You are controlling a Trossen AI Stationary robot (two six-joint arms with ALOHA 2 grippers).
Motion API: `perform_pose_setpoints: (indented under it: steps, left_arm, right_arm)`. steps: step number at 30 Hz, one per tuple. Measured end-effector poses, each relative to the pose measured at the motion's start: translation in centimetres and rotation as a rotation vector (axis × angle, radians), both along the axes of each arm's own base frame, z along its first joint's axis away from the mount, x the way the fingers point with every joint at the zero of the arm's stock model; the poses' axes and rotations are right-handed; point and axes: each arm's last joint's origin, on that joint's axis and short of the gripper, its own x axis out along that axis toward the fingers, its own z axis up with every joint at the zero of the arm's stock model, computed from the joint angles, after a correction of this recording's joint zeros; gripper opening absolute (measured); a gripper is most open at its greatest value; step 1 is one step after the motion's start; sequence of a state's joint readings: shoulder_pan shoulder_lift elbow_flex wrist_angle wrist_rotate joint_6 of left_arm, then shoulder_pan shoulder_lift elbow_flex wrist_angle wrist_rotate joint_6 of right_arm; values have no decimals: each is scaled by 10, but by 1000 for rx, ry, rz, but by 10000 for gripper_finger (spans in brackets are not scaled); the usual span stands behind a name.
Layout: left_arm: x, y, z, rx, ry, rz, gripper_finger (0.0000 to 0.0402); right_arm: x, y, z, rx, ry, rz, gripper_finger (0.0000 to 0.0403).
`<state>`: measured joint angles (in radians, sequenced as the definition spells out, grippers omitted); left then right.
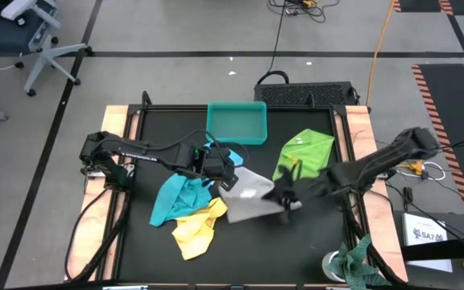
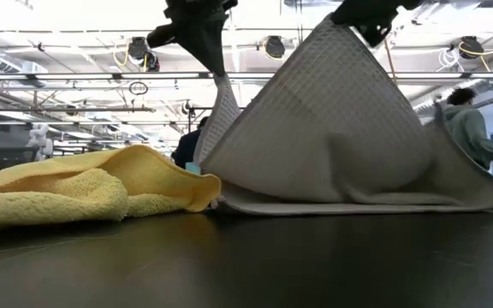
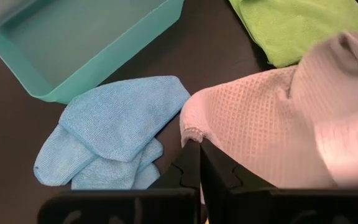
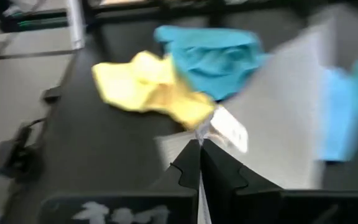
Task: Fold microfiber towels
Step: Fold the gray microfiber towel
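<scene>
A pale grey microfiber towel stands up like a tent at the table's middle, held by both grippers. My left gripper is shut on its left part, and my right gripper is shut on its right part. A yellow towel and a turquoise towel lie crumpled to the near left. In the left wrist view a light blue towel lies by the tray. A lime green towel lies flat at the far right. My left gripper pinches a bunched bit of the grey towel's edge between its two shut fingers, slanting down from the table's left. That part is lifted, and the cloth hangs from it down to the table. My right gripper pinches the grey towel's corner beside its white label between its two shut fingers, coming in from the table's right. That corner is raised highest. The cloth slopes down from it, and its lower edge rests on the table.
A rigid teal tray stands at the far middle. A green plant in a white pot stands at the near right corner. Bare black table shows along the near edge. A person stands in the room beyond the table.
</scene>
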<state>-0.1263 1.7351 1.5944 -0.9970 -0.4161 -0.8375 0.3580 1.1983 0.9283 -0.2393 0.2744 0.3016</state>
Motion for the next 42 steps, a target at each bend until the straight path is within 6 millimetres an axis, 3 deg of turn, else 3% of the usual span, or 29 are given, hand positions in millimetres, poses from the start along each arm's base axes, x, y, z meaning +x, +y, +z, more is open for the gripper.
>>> perform_pose_setpoints:
  steps: [11,18,27,31,37,42]
  left_arm:
    - [-2,-4,0,17,26,-41,0]
    - [-12,22,20,69,-20,-20,0]
    - [-46,65,65,161,-128,42,0]
    - [-52,79,73,194,-145,46,0]
    - [-50,92,77,235,-175,33,0]
    - [-51,95,80,266,-178,15,0]
  right_arm:
    - [-53,-47,56,-71,-232,-158,0]
    - [-73,-73,70,-151,-294,-248,0]
    - [-89,-97,82,-282,-349,-351,0]
    - [-93,-106,95,-385,-376,-377,0]
    - [-109,-115,139,-509,-428,-427,0]
    - [-116,-117,149,-527,-302,-424,0]
